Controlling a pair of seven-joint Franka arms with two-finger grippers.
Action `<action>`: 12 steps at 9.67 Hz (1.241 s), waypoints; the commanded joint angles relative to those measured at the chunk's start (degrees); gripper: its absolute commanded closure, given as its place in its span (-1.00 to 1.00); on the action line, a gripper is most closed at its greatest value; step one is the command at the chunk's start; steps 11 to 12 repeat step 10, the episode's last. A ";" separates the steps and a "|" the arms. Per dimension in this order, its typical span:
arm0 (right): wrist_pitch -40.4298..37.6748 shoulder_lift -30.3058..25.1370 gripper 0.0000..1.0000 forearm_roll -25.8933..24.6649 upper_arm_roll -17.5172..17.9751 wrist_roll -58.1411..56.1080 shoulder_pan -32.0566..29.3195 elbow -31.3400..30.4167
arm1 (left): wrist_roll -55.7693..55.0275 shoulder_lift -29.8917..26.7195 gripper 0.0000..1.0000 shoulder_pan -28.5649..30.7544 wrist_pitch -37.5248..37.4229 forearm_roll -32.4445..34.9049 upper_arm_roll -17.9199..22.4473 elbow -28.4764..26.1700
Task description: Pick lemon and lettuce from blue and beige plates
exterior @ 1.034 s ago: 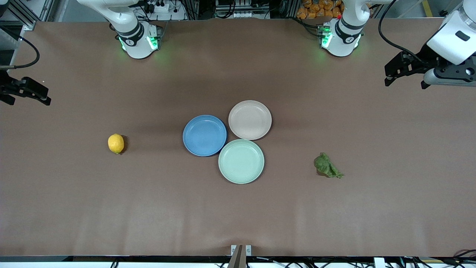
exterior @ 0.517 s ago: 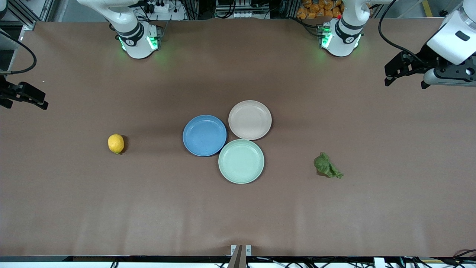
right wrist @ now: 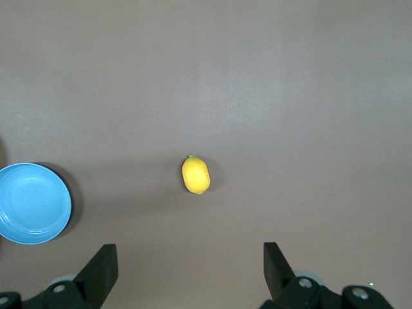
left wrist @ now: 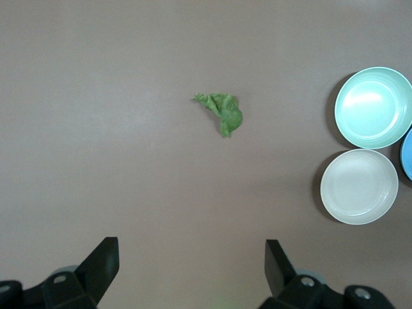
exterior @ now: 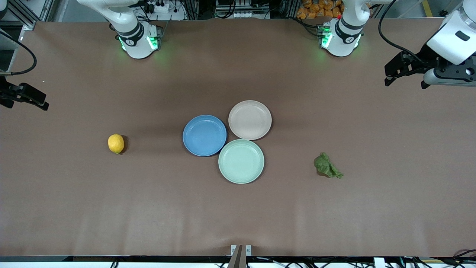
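Observation:
The lemon (exterior: 116, 143) lies on the bare table toward the right arm's end, apart from the plates; it also shows in the right wrist view (right wrist: 196, 174). The lettuce (exterior: 327, 166) lies on the table toward the left arm's end and shows in the left wrist view (left wrist: 222, 112). The blue plate (exterior: 204, 135) and the beige plate (exterior: 250, 120) sit empty mid-table, with a small gap between them. My right gripper (exterior: 26, 106) (right wrist: 190, 252) hangs open and empty over the table's right-arm end. My left gripper (exterior: 405, 82) (left wrist: 191, 248) hangs open and empty over the left-arm end.
An empty pale mint-green plate (exterior: 241, 161) touches the blue and beige plates on the side nearer the camera. The two arm bases (exterior: 138, 41) (exterior: 340, 37) stand along the table's back edge. The table is covered in brown cloth.
My right gripper has barely moved. My left gripper, the lemon, the lettuce and the plates have not moved.

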 commanded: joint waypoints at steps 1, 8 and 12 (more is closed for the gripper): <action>-0.40 0.87 -1.00 1.41 -0.47 1.06 0.42 1.55 | 1.43 -0.36 -1.00 0.26 -0.25 -0.82 0.01 -0.03; -0.49 1.22 -1.00 1.32 -0.47 0.79 0.33 1.63 | 1.43 -0.36 -1.00 0.26 -0.25 -0.82 0.01 -0.12; -0.49 1.40 -1.00 1.41 -0.39 0.79 0.07 1.63 | 1.43 -0.36 -1.00 0.26 -0.25 -0.82 0.10 -0.20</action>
